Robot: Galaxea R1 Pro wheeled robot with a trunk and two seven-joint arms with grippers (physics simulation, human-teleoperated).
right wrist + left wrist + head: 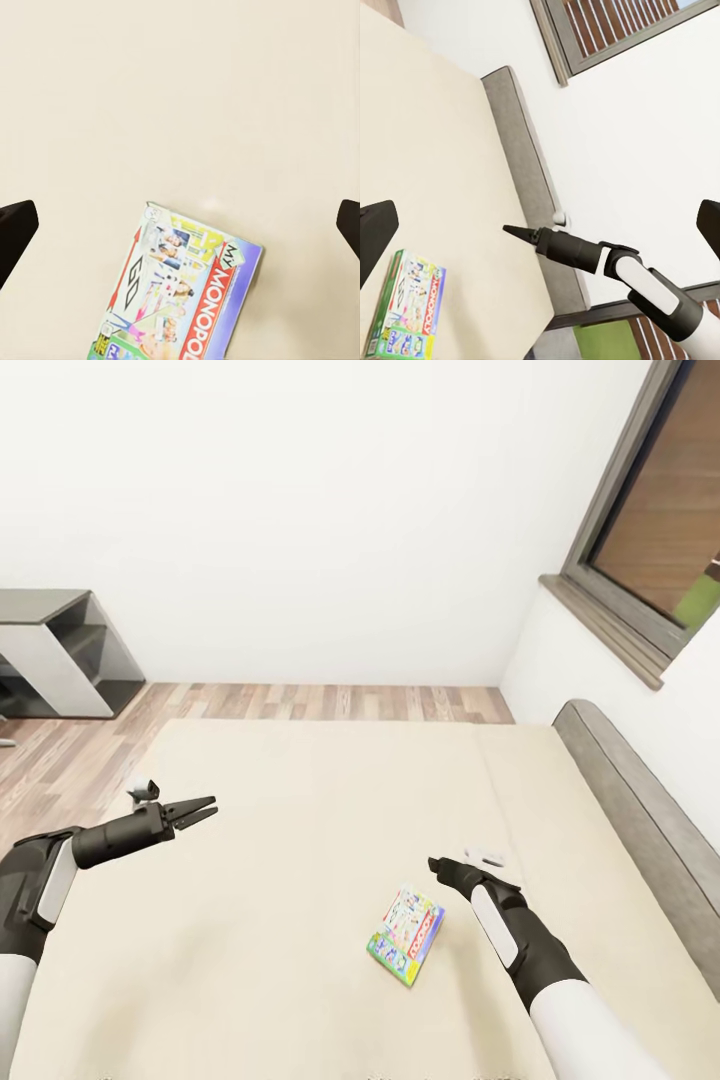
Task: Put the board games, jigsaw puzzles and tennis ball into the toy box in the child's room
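Head view. Bed (300,810): plain beige mattress taking up the lower half of the picture, with a grey padded headboard (640,810) along its right side. Monopoly box (406,935): one colourful pale board game lying flat on the mattress, right of centre, skewed to the bed's edges. Left gripper (197,812): held above the mattress at the left, fingers pointing toward the right, the two tips standing slightly apart with nothing between them. Right gripper (440,868): above the mattress just right of and beyond the Monopoly box, clear of it; from this angle the fingers overlap, and how far they stand apart cannot be told here. Behind the bed: wood-plank floor (330,702), white wall, a grey shelf unit (60,655) at far left, a dark-framed window (660,510) at upper right.

Left wrist view. Left gripper's fingers (376,232): dark tips at the two sides of the frame, far apart, empty. Monopoly box (406,315): flat on the mattress, near one fingertip. Right gripper (517,233): pointed dark tip in profile, with the black and white arm behind it, against the headboard (529,172) and white wall. Window (615,30) beyond.

Right wrist view. Right gripper's fingers (15,229): dark tips at opposite edges of the frame, wide apart, holding nothing. Monopoly box (184,289): lying on the beige mattress between and ahead of the fingers, lettering legible, untouched.
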